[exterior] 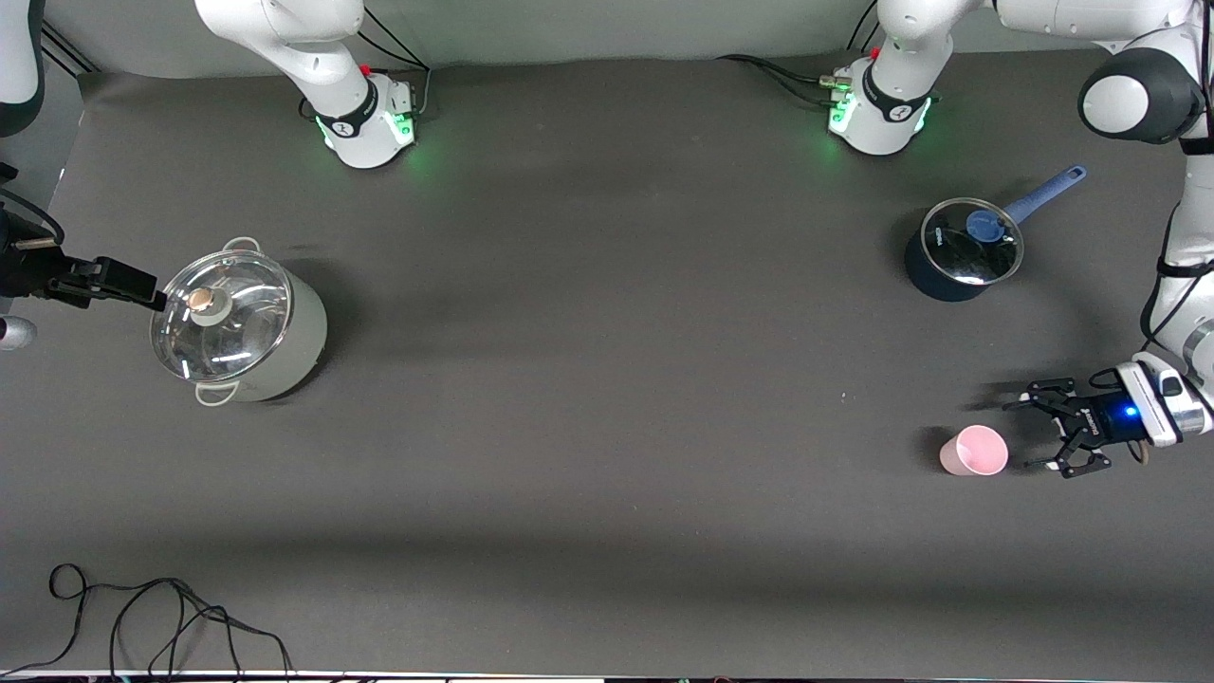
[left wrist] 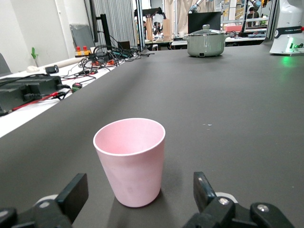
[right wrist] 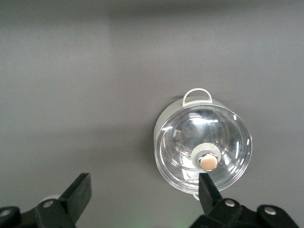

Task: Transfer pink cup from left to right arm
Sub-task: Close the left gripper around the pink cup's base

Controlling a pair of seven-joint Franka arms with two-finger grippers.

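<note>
**A:** so where's the pink cup (exterior: 974,451) sitting right now? From the front view I just see it standing on the dark tabletop (exterior: 607,398) at the left arm's end, just beside the left end effector (exterior: 1053,433), not touching it.

**B:** yeah, the left wrist view fills in the rest. The cup (left wrist: 130,161) is right ahead of the left end effector (left wrist: 140,199), lined up with the gap between its fingers (left wrist: 73,194), which are spread wide with nothing in them. The cup isn't between them, it's just in front of the tips. Front view only gives you the rim and a bit of wall; the wrist view gives the whole side.

**A:** how does it look up close?

**B:** plain pale pink, no handle, tapers narrower toward the base. Upright, long axis vertical, mouth up, inside looks empty.

**A:** and the right one?

**B:** right end effector (exterior: 156,299) is up over the rim of the grey lidded pot (exterior: 237,323) at the right arm's end, well apart from the cup. Its wrist view looks straight down on the glass lid (right wrist: 203,147) with the knob (right wrist: 208,162), fingers (right wrist: 78,192) apart, holding nothing. The blue saucepan (exterior: 963,249) only shows in the front view.
</note>
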